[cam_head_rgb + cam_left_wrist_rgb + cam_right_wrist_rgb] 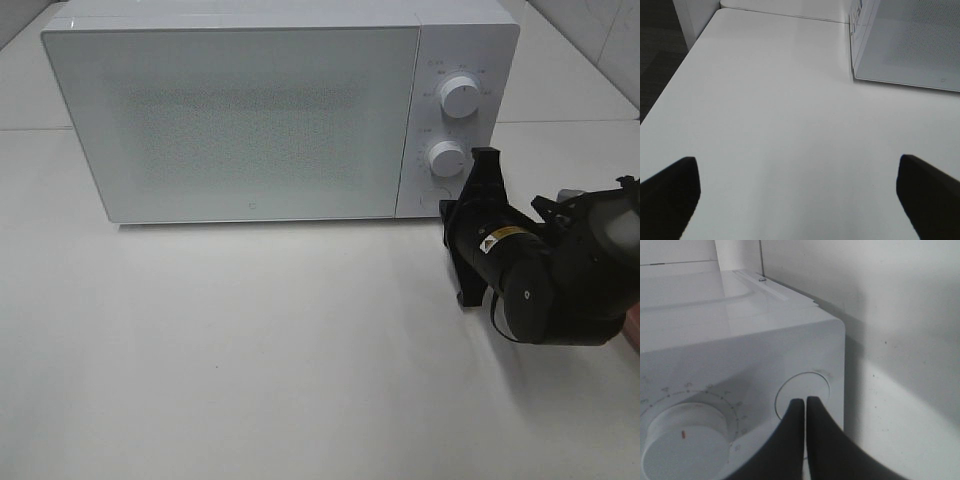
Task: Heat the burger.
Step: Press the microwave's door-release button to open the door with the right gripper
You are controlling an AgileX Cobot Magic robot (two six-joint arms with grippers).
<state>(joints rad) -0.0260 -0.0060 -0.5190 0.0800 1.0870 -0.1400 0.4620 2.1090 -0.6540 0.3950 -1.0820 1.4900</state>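
The right gripper [805, 410] has its black jaws pressed together, gripping nothing. Its tips are just short of the round white push button [812, 382] low on the right-hand panel of the white box-shaped microwave oven [250, 120], under the lower round white dial [447, 158]. The left gripper [800, 200] hangs spread wide and empty over the white tabletop [770, 100], left of the oven. The oven door is closed, and I cannot tell where the burger is.

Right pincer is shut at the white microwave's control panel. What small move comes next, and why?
Probably ease the shut right pincer straight forward onto the round white push button near the lower white dial. Its tips are lined up on that button, and the white microwave's frosted door is closed. The burger is not in view.
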